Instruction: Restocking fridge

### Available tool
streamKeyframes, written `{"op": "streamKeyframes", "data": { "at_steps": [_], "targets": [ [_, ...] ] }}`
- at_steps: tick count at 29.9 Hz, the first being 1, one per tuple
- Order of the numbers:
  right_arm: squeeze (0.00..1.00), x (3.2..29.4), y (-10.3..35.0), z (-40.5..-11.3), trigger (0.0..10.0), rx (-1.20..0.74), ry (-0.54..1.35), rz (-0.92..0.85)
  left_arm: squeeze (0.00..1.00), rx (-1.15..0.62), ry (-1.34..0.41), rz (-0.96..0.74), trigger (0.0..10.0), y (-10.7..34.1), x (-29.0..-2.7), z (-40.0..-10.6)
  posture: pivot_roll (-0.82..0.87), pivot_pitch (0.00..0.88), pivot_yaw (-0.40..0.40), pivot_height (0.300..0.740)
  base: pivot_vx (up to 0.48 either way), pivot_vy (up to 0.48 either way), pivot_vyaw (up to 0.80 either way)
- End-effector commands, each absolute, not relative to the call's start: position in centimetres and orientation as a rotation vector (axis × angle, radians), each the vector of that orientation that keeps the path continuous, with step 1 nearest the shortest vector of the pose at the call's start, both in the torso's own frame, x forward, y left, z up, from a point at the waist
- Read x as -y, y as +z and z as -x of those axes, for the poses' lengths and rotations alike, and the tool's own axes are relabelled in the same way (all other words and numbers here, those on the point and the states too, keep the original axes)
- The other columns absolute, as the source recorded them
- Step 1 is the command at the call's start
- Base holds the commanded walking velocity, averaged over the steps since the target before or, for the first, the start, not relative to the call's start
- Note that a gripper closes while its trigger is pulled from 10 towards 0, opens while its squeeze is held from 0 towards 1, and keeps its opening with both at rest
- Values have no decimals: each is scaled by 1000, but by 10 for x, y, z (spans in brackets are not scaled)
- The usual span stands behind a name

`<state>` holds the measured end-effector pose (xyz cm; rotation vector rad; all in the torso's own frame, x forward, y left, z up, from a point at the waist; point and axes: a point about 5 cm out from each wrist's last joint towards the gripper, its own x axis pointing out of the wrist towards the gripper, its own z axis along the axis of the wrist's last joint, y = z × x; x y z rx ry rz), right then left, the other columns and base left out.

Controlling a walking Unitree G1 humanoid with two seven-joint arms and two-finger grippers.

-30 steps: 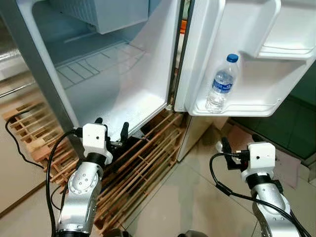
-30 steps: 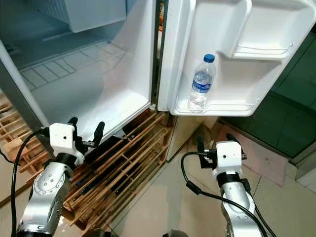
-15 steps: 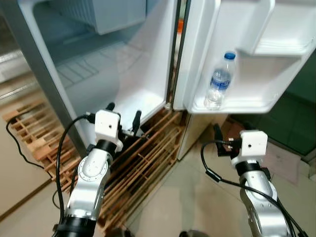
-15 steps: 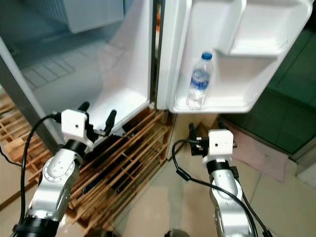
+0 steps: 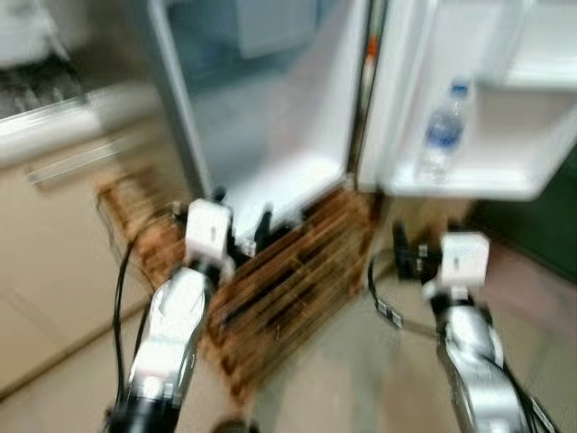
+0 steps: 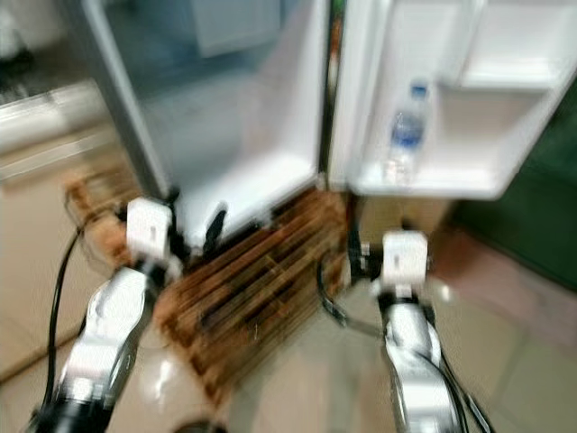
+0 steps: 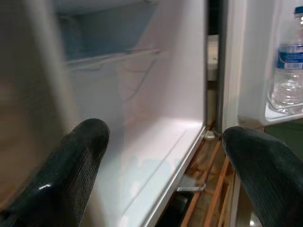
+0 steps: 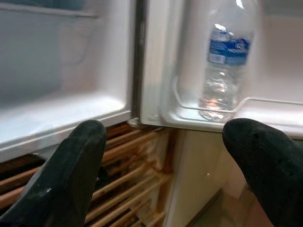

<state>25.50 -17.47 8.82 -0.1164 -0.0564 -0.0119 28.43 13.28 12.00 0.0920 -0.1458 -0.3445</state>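
clear blue-labelled water bottle (image 8: 224, 66) upright in door shelf (image 8: 265, 109).

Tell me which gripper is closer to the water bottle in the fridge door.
Right. The right gripper hangs open just below the door shelf holding the water bottle. The left gripper, also open, sits further off, in front of the fridge's main compartment above the wooden pallet.

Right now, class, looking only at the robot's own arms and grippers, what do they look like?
Both arms are silver metal, rounded and jointed. Each ends in a white boxy wrist block carrying two long black fingers: the left gripper, the right gripper. Close up, the fingers look thick, rounded and finely textured. A black cable loops beside each arm.
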Motion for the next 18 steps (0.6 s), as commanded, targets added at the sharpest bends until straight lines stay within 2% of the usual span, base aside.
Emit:
{"op": "streamKeyframes", "data": {
  "at_steps": [1,18],
  "targets": [
    [0,182,91,-257,10000,60,-38,124,0,162,-370,-92,10000,125,-128,-285,-76,0,11,724,0,-480,0],
    [0,180,90,-256,10000,62,-17,163,0,151,-382,-92,10000,123,-125,-289,-88,0,13,724,0,-480,766]
  ]
}}
